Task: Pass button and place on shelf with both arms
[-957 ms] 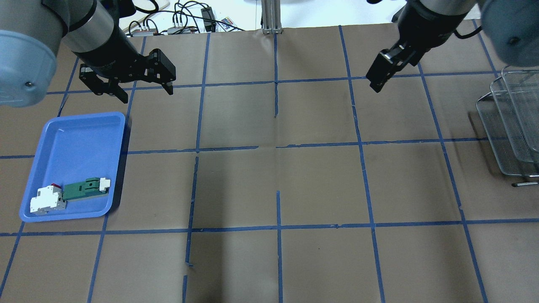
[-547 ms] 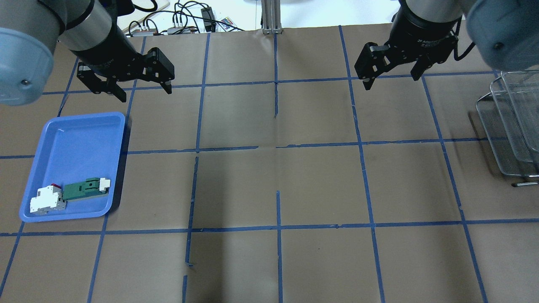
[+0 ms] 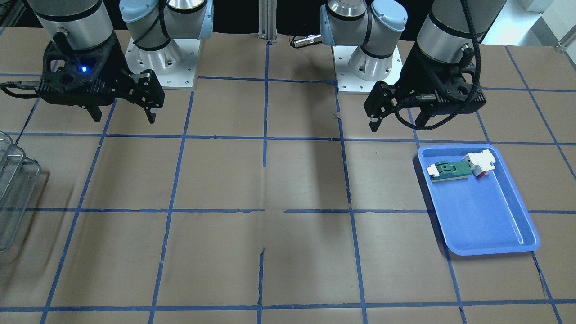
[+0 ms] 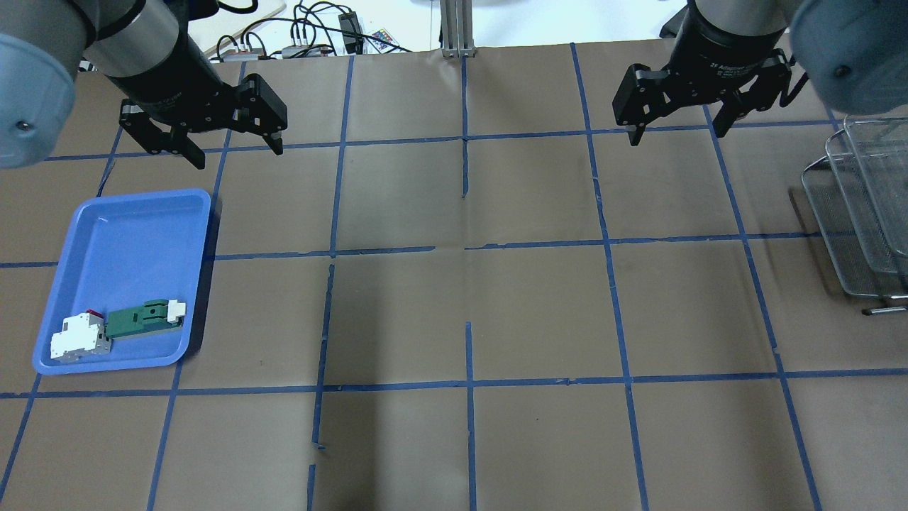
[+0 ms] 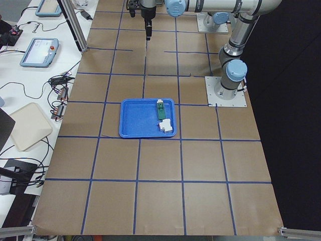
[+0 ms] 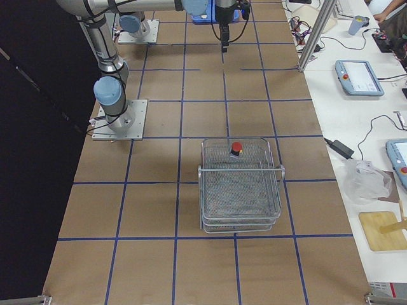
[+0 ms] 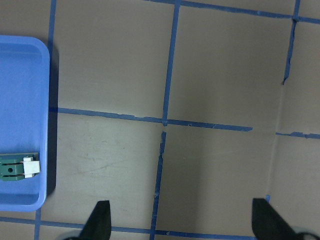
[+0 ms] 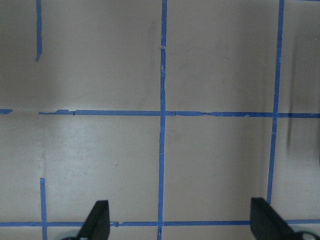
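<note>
Even overhead light falls on the brown worktop (image 4: 539, 312); soft, broad shadows band its centre. My right wrist view looks paler, slightly washed. My left end effector (image 7: 180, 227) shows blurred fingertips (image 7: 101, 222).

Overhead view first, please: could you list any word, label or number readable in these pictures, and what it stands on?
No text can be read for certain.
White print on the right gripper, on its black collar: too small to read.
Faint white print on the left gripper: blurred.
Screen of the tablet: too small to read.
</note>
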{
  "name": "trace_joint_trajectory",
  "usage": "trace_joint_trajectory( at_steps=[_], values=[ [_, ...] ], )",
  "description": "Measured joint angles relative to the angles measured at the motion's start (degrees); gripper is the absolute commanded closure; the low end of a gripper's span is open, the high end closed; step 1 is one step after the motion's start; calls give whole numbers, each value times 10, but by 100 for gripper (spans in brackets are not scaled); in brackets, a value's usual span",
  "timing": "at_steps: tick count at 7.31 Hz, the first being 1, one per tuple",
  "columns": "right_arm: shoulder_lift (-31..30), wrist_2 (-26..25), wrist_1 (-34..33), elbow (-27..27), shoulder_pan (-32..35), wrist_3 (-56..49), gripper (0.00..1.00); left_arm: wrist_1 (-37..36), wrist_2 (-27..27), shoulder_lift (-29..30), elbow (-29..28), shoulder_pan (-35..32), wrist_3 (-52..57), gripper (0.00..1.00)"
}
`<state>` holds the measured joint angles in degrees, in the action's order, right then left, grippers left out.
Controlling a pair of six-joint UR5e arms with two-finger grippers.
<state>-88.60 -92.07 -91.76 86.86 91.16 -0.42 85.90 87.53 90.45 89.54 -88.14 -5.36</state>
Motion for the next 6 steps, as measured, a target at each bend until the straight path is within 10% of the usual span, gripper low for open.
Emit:
trace_joint_trajectory(
  at_steps=[6],
  values=[
    [0, 17, -3, 1, -3, 2, 0, 0, 11, -4, 8, 2, 18, 0]
  ],
)
